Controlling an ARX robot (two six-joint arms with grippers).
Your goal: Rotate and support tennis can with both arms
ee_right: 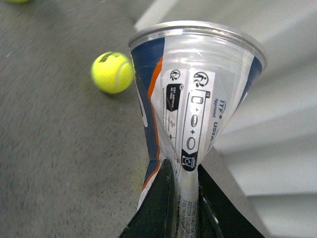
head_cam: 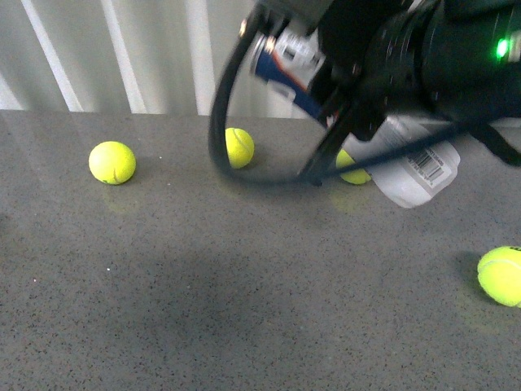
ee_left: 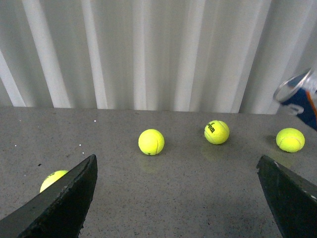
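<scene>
Over the far-right tabletop, my right fingers pinch the tilted tennis can; my wide left fingers should support it next.

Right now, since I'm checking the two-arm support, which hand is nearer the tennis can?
Right. The right hand is clamped on the tennis can, pinching its wall flat. The left hand is open and apart from the can, touching nothing.

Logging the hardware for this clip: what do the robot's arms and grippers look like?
The right arm is bulky, black and rounded, with a small green light and a looping black cable. The left gripper's fingers are flat, dark wedges; the right gripper's fingers are black and tapered.
</scene>
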